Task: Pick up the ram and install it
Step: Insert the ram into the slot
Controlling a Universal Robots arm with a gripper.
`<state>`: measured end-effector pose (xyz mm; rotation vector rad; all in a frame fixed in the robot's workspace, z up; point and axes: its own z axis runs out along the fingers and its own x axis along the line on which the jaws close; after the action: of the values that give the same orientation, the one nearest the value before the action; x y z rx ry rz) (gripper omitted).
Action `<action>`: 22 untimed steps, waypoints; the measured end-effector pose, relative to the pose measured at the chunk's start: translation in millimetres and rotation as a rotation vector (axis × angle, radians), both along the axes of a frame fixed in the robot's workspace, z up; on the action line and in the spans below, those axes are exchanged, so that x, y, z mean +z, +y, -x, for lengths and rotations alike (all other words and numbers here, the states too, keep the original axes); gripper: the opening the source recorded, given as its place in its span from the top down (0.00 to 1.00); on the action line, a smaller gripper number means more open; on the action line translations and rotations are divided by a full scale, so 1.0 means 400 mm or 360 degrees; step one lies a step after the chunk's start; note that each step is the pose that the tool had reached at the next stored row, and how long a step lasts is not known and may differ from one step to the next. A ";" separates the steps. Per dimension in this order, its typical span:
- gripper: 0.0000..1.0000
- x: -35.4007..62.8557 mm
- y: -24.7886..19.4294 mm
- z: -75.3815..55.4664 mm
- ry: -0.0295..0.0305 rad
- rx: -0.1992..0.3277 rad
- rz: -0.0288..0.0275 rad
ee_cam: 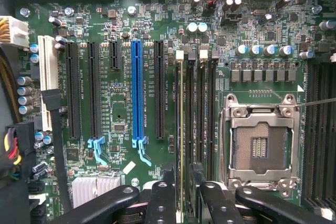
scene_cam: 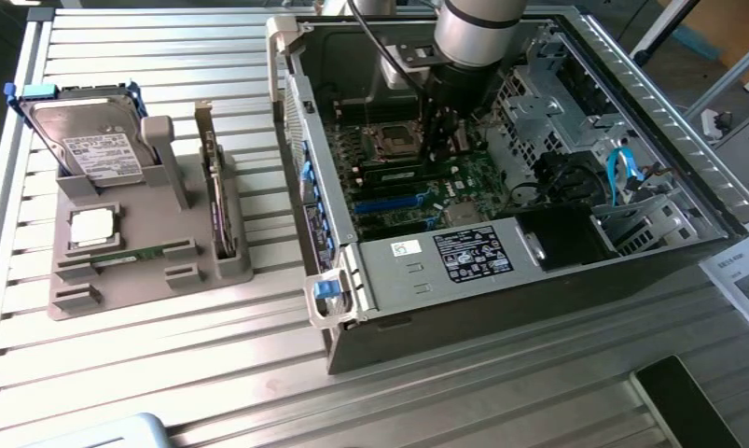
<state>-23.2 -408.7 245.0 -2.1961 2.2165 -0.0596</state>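
Observation:
The ram (ee_cam: 181, 129) is a thin green stick seen edge-on, standing upright in the first of the black memory slots beside the CPU socket (ee_cam: 261, 145). My gripper (ee_cam: 184, 205) hangs just above one end of it, open, with one black finger (ee_cam: 161, 203) on each side of the stick and a small gap to it. In the exterior view the arm reaches down into the open computer case (scene_cam: 337, 280), and the gripper (scene_cam: 455, 121) is low over the motherboard next to the CPU socket (scene_cam: 393, 140).
Long expansion slots, one of them blue (ee_cam: 136, 93), run parallel to the memory slots. Outside the case a grey holder (scene_cam: 138, 271) carries a hard drive (scene_cam: 88, 140), a tall card with a bracket (scene_cam: 213, 177) and a second green stick (scene_cam: 144, 254).

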 end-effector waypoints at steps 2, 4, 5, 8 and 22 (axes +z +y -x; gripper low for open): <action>0.74 0.008 0.000 0.000 0.00000 0.0000 -0.00002; 0.74 0.019 0.000 0.000 0.00000 0.0000 0.00000; 0.74 0.025 0.000 0.000 0.00000 0.0000 -0.00001; 0.74 0.044 0.000 0.000 0.00000 0.0000 0.00001; 0.74 0.138 0.000 0.000 -0.00001 0.0000 -0.00002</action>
<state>-23.2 -408.7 300.1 -2.1961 2.2164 -0.0595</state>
